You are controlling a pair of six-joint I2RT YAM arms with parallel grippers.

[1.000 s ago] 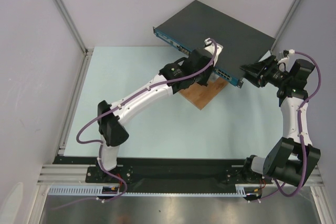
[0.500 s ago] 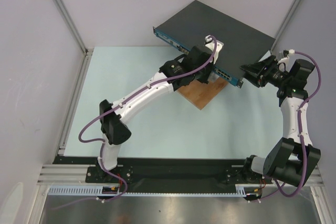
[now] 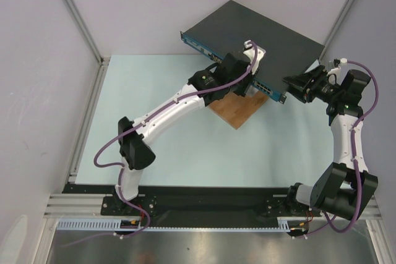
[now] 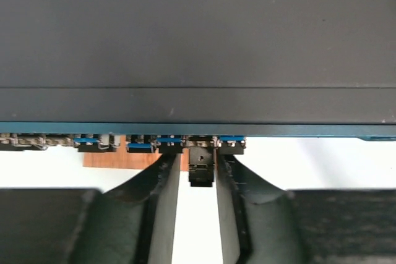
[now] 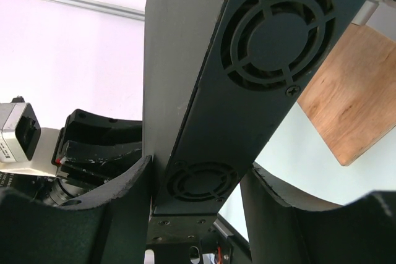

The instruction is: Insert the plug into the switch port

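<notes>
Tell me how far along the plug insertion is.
Done, apparently: the black plug sits in a port on the blue front edge of the switch. In hand: the right end effector clamps the switch at its fan end, steadying it; the left end effector flanks the plug, a sliver of gap visible beside it. Left: back the left end effector away, then release the switch.
</notes>
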